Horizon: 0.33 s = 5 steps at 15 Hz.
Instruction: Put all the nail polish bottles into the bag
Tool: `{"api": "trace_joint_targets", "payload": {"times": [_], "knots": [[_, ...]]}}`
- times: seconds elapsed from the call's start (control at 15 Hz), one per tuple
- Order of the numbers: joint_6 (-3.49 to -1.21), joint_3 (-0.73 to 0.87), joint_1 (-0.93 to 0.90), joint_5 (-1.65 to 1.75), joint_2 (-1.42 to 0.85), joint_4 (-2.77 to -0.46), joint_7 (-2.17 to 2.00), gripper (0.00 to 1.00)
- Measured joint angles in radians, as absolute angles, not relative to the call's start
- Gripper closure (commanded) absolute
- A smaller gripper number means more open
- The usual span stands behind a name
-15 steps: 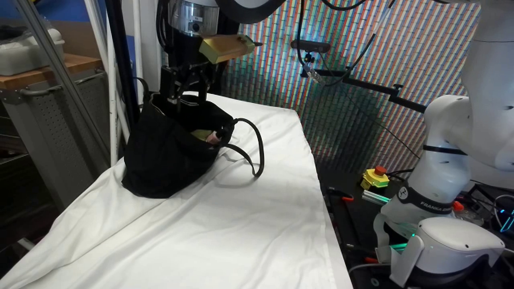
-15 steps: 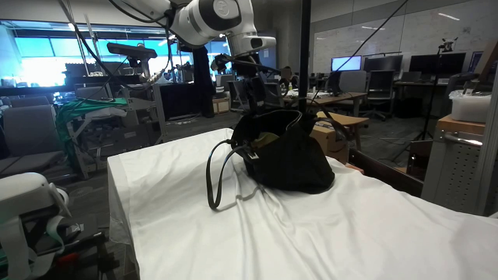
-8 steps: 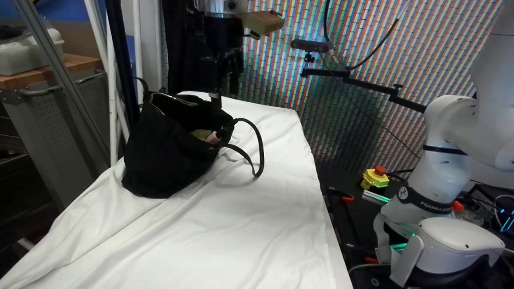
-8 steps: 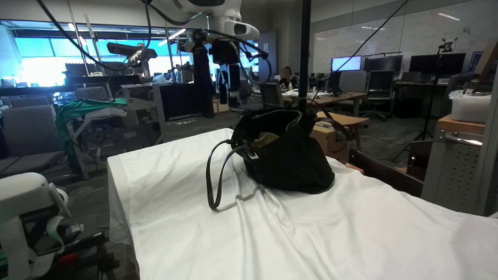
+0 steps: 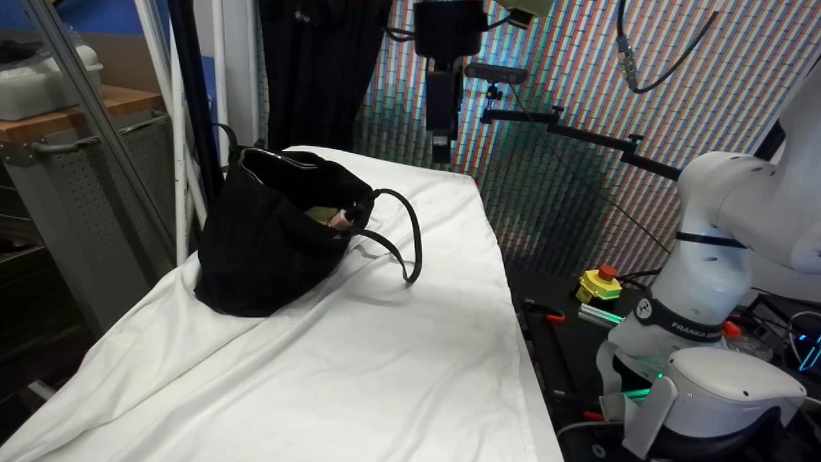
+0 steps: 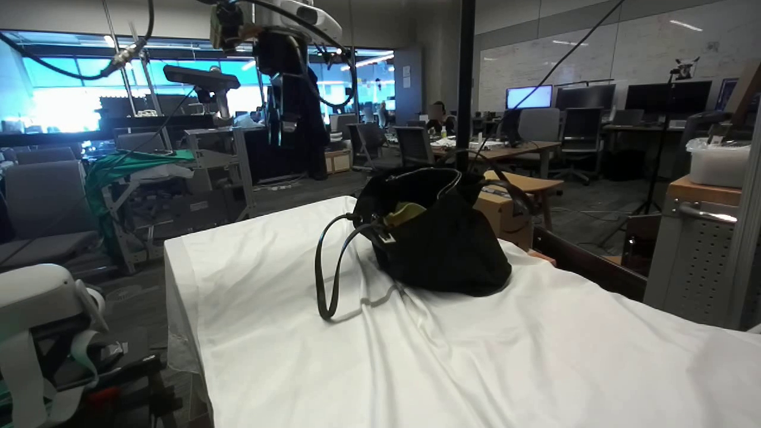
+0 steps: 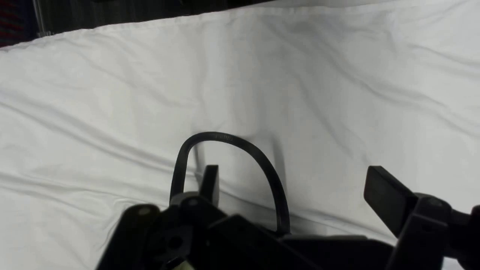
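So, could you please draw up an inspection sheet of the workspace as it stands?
Surface: white cloth, wrinkled and creased.
Bag: on the cloth, mouth open, one handle looping out over the cloth.
Bottles: a pink bottle shows at the bag's mouth; no others can be made out, and the bag's inside is too dark to tell.
Clutter: yellow box with a red button, near the arm, off the cloth.
Tool: open, holding nothing, above the cloth.
Cables: a black cable hangs in a curve near the top of both exterior views.
Surroundings: striped backdrop, monitors and chairs.
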<state>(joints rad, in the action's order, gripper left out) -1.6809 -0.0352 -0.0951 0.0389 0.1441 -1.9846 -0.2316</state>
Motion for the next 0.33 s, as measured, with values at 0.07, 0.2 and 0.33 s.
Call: {"api": "trace_joint_targets", "payload": {"times": [0.07,0.2,0.33], "knots": [[-1.698,-0.035,-0.094,0.032,0.181,-2.016,-0.232,0.00],[-1.764,-0.035,-0.088,0.019,0.253,-2.082,-0.232,0.00],[-1.802,-0.034,-0.081,0.015,0.307,-2.133,-0.232,0.00]]}}
